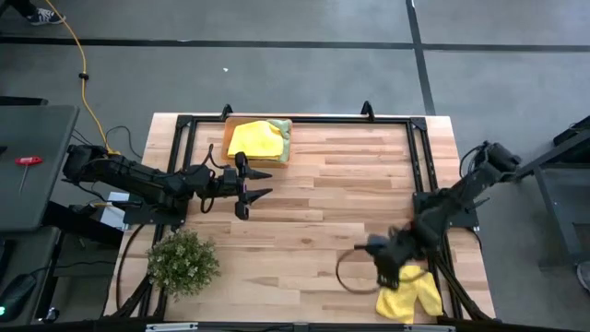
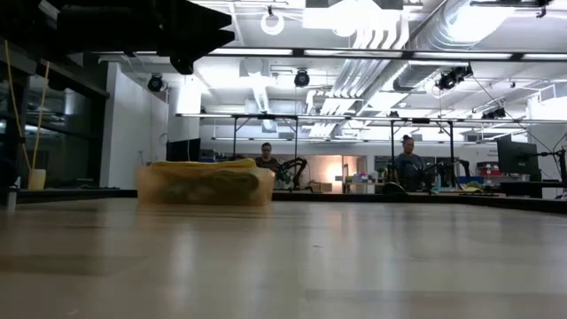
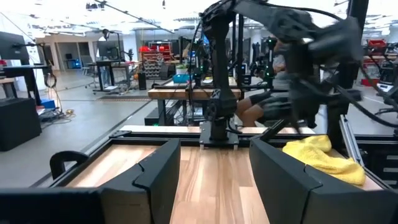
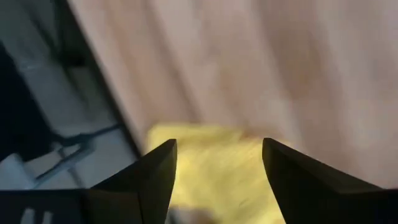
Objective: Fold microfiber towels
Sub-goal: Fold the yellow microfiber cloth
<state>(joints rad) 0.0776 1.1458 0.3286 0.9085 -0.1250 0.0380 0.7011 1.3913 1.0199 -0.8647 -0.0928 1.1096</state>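
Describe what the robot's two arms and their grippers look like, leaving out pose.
Both arms are dark, jointed and slim. The left gripper ends in two pointed black fingers, broad and angular up close. The right gripper has matching wedge-shaped fingers, with a black cable looping beside it.

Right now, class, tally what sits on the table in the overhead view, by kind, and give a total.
Loose yellow towel: 1
Orange tray with folded towels, yellow on top: 1
Green plant: 1
Total: 3
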